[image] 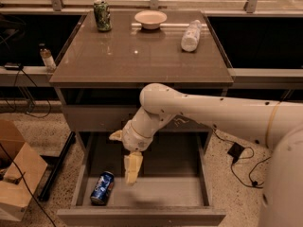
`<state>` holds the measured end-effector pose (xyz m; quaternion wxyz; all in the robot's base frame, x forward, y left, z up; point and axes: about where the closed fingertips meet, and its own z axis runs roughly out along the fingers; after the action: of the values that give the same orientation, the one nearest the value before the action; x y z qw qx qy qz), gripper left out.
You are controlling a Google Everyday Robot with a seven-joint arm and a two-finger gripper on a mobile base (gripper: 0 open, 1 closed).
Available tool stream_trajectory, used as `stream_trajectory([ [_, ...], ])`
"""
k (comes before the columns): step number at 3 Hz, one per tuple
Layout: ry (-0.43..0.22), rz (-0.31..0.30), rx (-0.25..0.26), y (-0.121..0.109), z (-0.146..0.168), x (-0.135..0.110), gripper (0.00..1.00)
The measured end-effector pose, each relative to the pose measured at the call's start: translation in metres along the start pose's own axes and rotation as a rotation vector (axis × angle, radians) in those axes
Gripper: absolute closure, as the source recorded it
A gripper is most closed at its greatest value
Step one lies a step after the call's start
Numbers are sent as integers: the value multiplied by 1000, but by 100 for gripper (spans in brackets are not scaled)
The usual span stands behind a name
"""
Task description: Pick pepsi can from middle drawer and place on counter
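The pepsi can (pixel 102 187), blue with silver ends, lies on its side at the front left of the open middle drawer (pixel 165 193). My gripper (pixel 132 169) hangs down into the drawer, pale and pointing at the floor. It is just right of the can and a little above it, apart from it, with nothing in it. The white arm reaches in from the right and hides the drawer's back middle. The glossy grey-brown counter (pixel 142 56) lies above the drawer.
On the counter stand a green patterned can (pixel 102 15) at the back left, a white bowl (pixel 150 19) at the back middle and a clear plastic bottle (pixel 191 35) lying right. A small bottle (pixel 46 56) and a cardboard box (pixel 16 174) are left of the cabinet. Cables lie on the floor at the right.
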<state>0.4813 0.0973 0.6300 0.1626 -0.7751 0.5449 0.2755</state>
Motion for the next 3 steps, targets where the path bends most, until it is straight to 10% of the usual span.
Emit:
stream_trajectory([
  [3, -69, -82, -25, -57, 96, 20, 0],
])
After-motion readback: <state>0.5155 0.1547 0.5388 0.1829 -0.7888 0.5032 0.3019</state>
